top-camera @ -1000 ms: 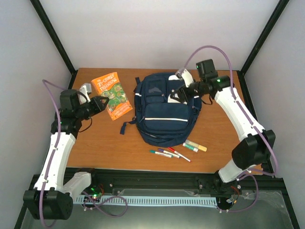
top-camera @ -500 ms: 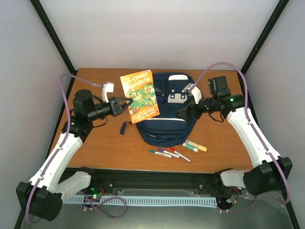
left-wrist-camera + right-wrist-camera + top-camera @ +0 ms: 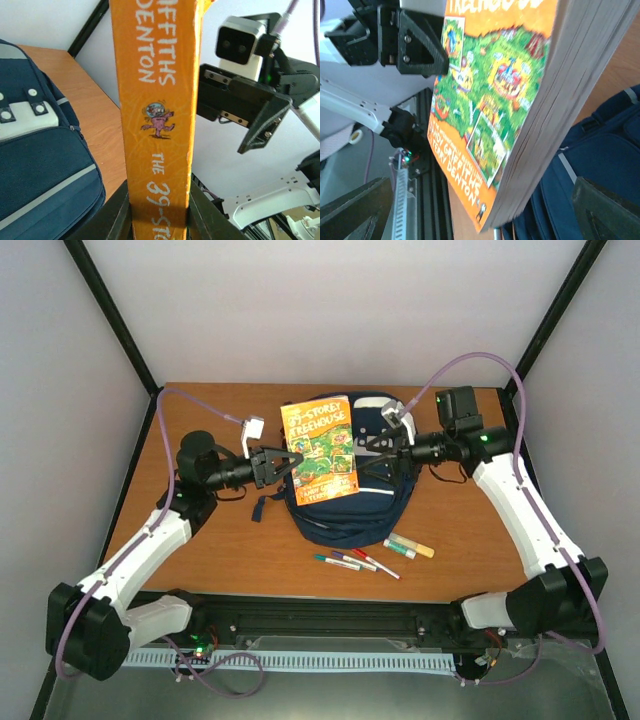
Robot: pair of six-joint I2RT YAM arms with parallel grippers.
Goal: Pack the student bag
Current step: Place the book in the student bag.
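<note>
From above, the student bag [image 3: 345,515] lies front pockets up at the middle of the table [image 3: 200,540], its top toward the far edge. My left gripper [image 3: 290,462] reaches in from the left side and is clamped on the edge of an orange book [image 3: 322,450], holding it cover-up over the bag's upper half. My right gripper [image 3: 378,452] comes in from the right side to the book's opposite edge, also above the bag. Near the front edge, just in front of the bag but apart from it, lie several markers [image 3: 355,561] and two stubby tubes [image 3: 410,545].

On my left wrist camera, the book's orange spine rises between my two fingers, which press it from both sides. The bag sits low at the left on the wood, and my right gripper faces me beyond the book.

On my right wrist camera, my fingers are spread wide, one at each lower corner. The book's page edge hangs between them, and neither touches it. The blue bag lies below the book.
</note>
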